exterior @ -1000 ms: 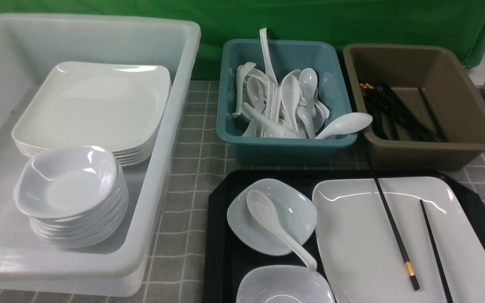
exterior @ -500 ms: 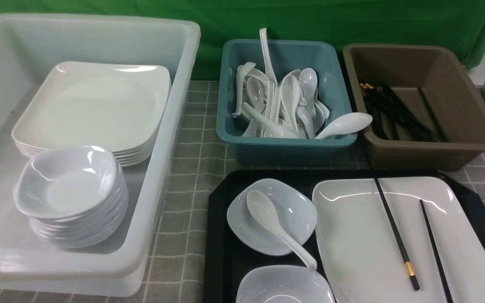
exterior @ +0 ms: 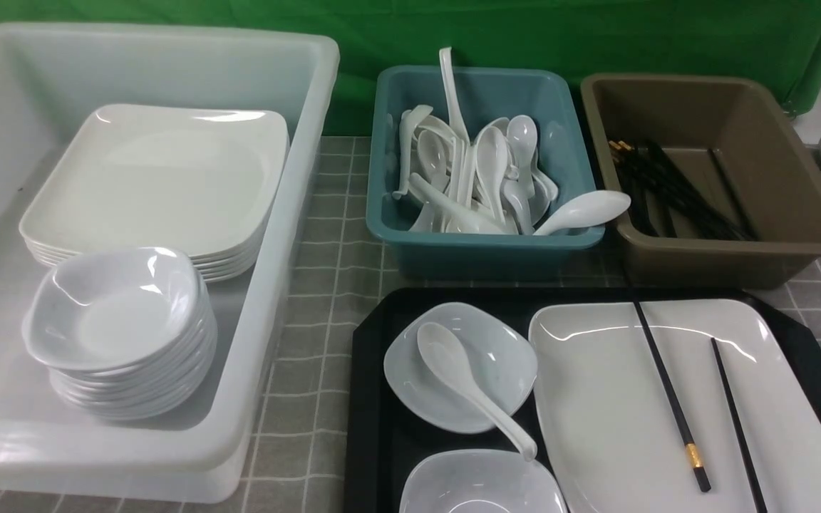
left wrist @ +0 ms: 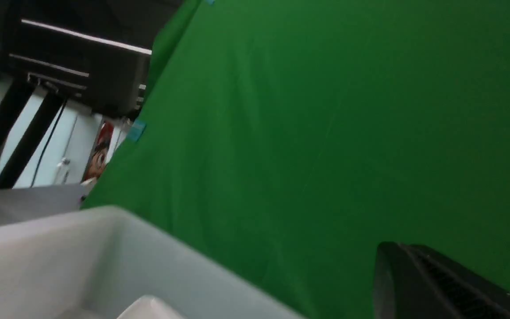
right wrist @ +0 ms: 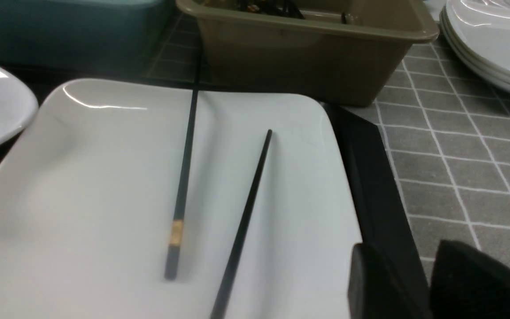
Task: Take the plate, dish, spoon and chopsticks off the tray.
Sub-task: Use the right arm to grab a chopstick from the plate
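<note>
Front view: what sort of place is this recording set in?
Probably a staged dish-sorting station, not a working kitchen: a green backdrop cloth behind, a teal tub of spoons, a brown tub of chopsticks, and stacked plates in a white bin.

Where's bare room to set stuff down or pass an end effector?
Free: tablecloth strip between white bin and teal tub plus tray; tablecloth right of tray. Crowded: tray, packed with plate, far dish, near dish, spoon, chopsticks; teal tub heaped.
</note>
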Controlling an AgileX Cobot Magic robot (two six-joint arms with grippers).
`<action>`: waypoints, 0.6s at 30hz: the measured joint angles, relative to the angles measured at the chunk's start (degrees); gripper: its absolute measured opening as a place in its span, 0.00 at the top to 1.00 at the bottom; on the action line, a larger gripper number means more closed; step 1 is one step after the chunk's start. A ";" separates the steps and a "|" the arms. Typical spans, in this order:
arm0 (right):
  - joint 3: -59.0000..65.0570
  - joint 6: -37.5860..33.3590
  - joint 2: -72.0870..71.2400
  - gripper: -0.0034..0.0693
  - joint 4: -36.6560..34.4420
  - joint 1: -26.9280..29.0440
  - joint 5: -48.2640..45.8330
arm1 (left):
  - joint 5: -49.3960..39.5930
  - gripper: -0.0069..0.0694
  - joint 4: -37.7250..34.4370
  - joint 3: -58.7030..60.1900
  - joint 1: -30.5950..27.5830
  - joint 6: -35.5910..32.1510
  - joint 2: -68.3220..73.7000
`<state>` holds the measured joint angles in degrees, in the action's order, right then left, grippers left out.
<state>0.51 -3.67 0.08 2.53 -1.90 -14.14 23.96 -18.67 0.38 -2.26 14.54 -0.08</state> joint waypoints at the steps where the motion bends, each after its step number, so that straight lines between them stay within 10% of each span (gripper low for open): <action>1: 0.00 -1.35 0.00 0.63 1.03 0.00 0.23 | 4.28 0.91 1.85 0.00 0.00 3.02 0.00; 6: 0.00 -3.02 0.00 0.63 1.81 0.00 3.72 | 11.79 0.91 9.92 -2.55 0.00 7.98 -0.01; 13: 0.00 -2.02 0.00 0.63 0.08 0.00 4.00 | -6.90 0.91 16.59 -15.71 0.00 8.89 0.72; 18: 0.00 15.05 0.00 0.63 -14.03 0.00 9.73 | -21.17 0.91 16.77 -24.00 0.00 10.56 7.62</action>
<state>0.51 11.39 0.08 -11.49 -1.90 -4.41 2.79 -1.89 -23.62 -2.26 25.09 7.54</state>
